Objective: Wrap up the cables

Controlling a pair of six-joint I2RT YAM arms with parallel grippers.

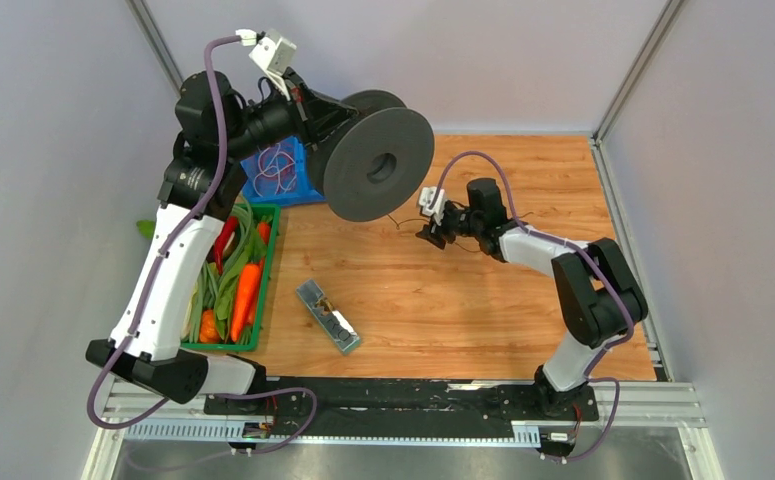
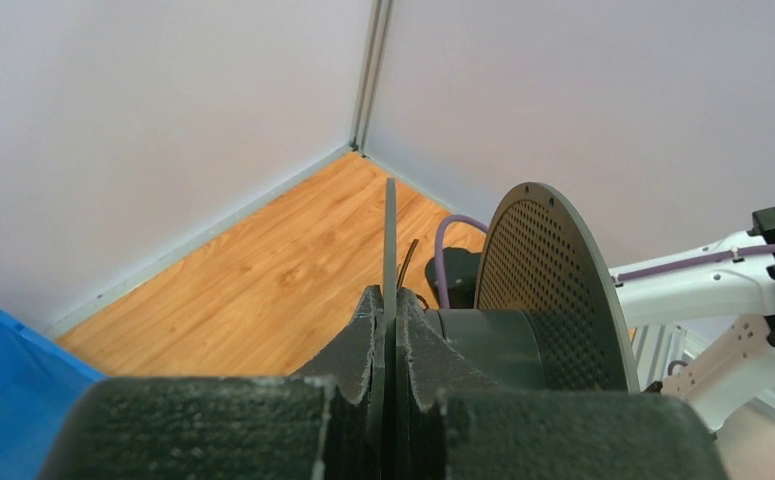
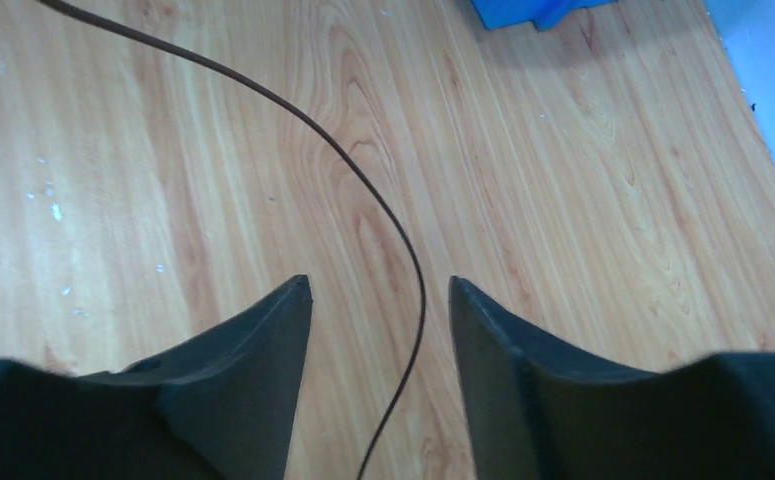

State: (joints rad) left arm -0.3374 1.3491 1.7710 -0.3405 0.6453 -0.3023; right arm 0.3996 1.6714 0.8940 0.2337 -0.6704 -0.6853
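My left gripper (image 1: 315,118) is shut on the thin edge of one flange of a black spool (image 1: 378,165) and holds it raised above the back of the table. In the left wrist view the flange edge (image 2: 390,240) sits pinched between the fingers, with the perforated other flange (image 2: 553,280) to the right. The cable (image 3: 353,170) is a thin black wire that is up off the wood at my right gripper. It runs between the spread fingers of my right gripper (image 3: 380,290), which is open, low over the table and not touching it. A short stretch of wire (image 1: 399,221) shows below the spool, left of the right gripper (image 1: 429,236).
A green crate (image 1: 272,262) of carrots, peppers and beans stands at the left. A blue bin (image 1: 281,172) with cords sits behind it, under the left arm. A small rectangular device (image 1: 328,316) lies near the table's front. Grey walls enclose the table.
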